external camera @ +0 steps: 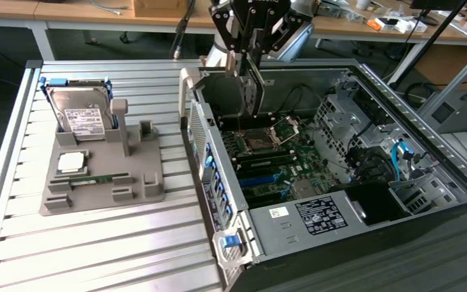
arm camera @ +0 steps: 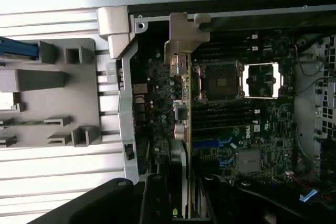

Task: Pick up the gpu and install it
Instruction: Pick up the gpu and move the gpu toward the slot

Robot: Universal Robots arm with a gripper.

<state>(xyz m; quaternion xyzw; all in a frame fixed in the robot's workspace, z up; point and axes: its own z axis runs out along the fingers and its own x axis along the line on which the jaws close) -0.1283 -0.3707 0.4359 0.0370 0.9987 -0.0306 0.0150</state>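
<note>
My gripper [external camera: 247,59] is shut on the gpu [external camera: 252,91], a thin card that hangs on edge from the fingers above the open computer case [external camera: 452,164]. The card's lower edge hovers over the motherboard [external camera: 274,161] close to the case's rear wall, on the exterior view's left side of the case. In the wrist view the gpu [arm camera: 185,103] is seen edge-on, running away from the gripper [arm camera: 181,203]. Its silver end bracket [arm camera: 186,35] is at the far end, over the board beside the CPU socket [arm camera: 219,81].
On the slatted table, to the exterior view's left of the case, a grey holder [external camera: 140,182] carries a hard drive [external camera: 83,115], a CPU [external camera: 73,160] and a memory stick [external camera: 95,180]. A power supply [external camera: 315,216] fills the near end of the case, and a drive cage [external camera: 355,115] is on the exterior view's right.
</note>
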